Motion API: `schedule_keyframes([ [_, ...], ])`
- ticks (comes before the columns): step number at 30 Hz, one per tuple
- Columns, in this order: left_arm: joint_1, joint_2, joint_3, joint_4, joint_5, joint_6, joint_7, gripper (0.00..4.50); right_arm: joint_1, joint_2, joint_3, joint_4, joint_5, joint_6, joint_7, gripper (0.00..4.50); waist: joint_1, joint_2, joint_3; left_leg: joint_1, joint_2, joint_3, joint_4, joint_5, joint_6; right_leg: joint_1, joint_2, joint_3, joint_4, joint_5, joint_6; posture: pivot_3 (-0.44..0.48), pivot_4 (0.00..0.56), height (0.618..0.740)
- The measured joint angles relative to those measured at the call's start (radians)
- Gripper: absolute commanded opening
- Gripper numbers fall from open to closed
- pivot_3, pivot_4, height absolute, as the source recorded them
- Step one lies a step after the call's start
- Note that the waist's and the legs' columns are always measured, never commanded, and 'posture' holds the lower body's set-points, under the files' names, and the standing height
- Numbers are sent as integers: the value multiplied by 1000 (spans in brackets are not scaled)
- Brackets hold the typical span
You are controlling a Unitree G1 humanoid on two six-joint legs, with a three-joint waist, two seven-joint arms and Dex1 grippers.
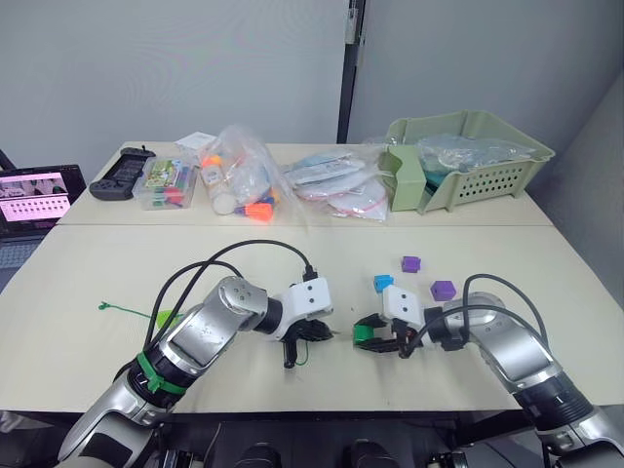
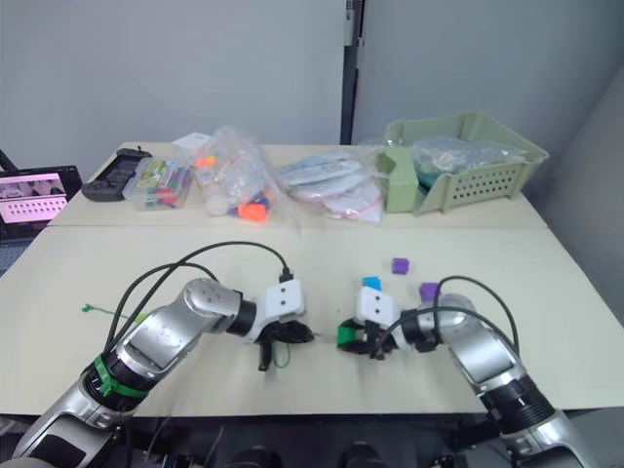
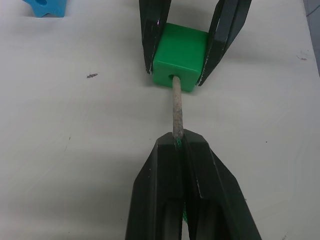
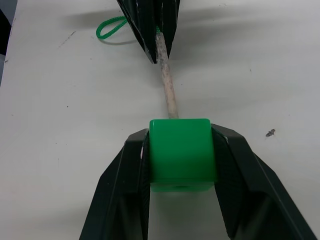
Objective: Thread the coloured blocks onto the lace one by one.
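I had the right tool [image 1: 375, 338] clamped on a green cube [image 4: 181, 152], its two black fingers pressed against opposite faces, low over the table [image 1: 97, 273] near the front edge. My left tool [image 3: 179, 145] was pinched tight on the lace [image 1: 132, 310] just behind its pale stiff tip [image 3: 177, 107], and that tip reached across the short gap to the hole in the cube's near face; I could not tell how far in it went. From the head camera, the two tools faced each other, the left at 9 o'clock of the cube. Green cord trailed away behind the left tool toward 9 o'clock, ending in a small loop out on the bare table. A blue block [image 1: 383, 283] sat at about 12 o'clock from the held cube, one purple cube [image 1: 410, 263] farther at 1 o'clock, and another purple cube [image 1: 443, 290] at 2 o'clock, all apart from each other.
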Motion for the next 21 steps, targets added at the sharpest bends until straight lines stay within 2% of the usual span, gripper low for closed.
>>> schedule_keyframes([
  [11,1,-21,0,25,-3,-21,19,0,0,6,0,-12,-2,40,-13,1183,0,0,0,5,0,0,0,0,0,6,0,0,-1,0,0,0,150,740],
  [21,30,-98,-9,158,7,-108,27,0,0,9,-3,-45,-22,79,-16,1183,4,0,0,5,0,0,0,0,0,7,0,-1,-1,0,0,0,150,740],
])
